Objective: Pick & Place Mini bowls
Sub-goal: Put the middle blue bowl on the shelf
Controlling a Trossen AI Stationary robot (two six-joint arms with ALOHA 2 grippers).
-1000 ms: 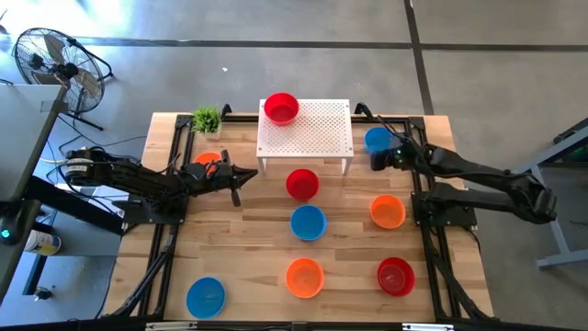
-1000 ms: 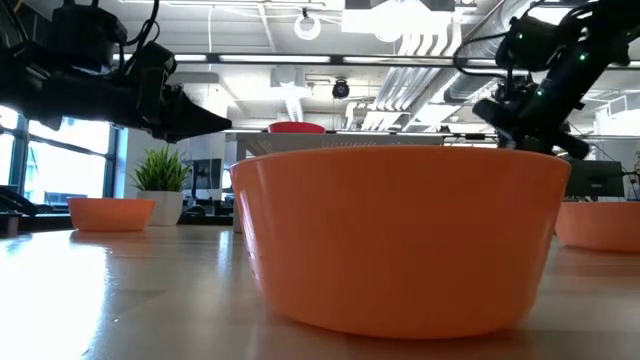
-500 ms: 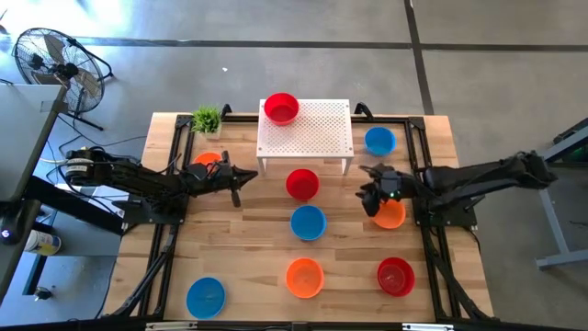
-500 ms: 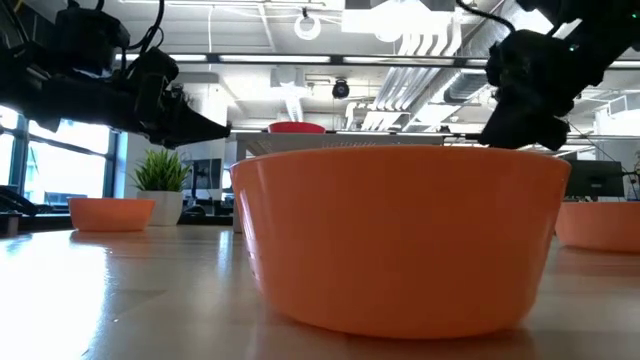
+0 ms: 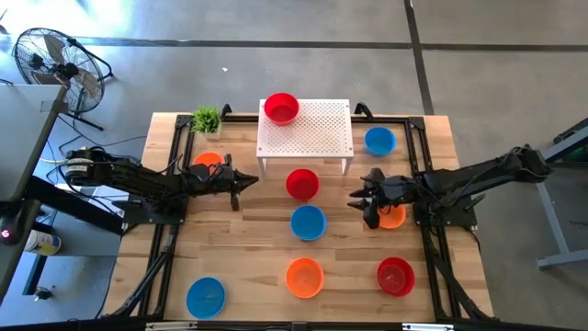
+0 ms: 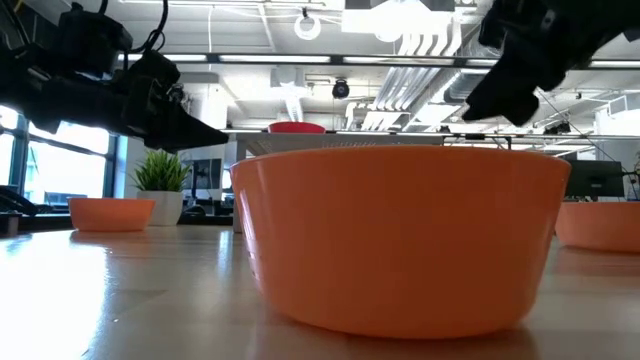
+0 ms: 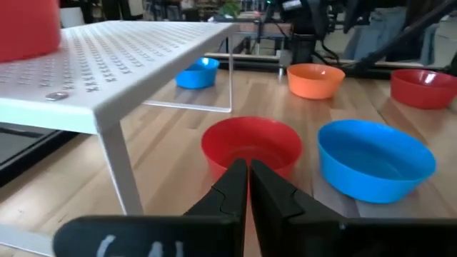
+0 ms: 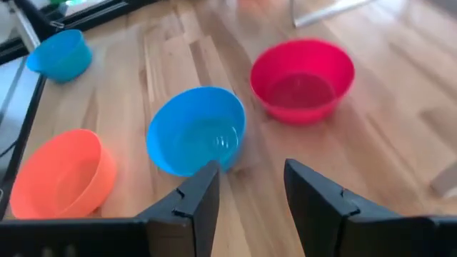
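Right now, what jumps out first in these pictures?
Bright mini bowls in red, blue and orange dot the wooden table. One red bowl sits on a white perforated stand at the back. The right pincer, open, hovers by an orange bowl.

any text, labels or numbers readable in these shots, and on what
No text can be read in any view.
A pale mark on the left gripper body in the left wrist view is too blurred to tell whether it is lettering.
The mini bowls, the white perforated stand and the table show no print.
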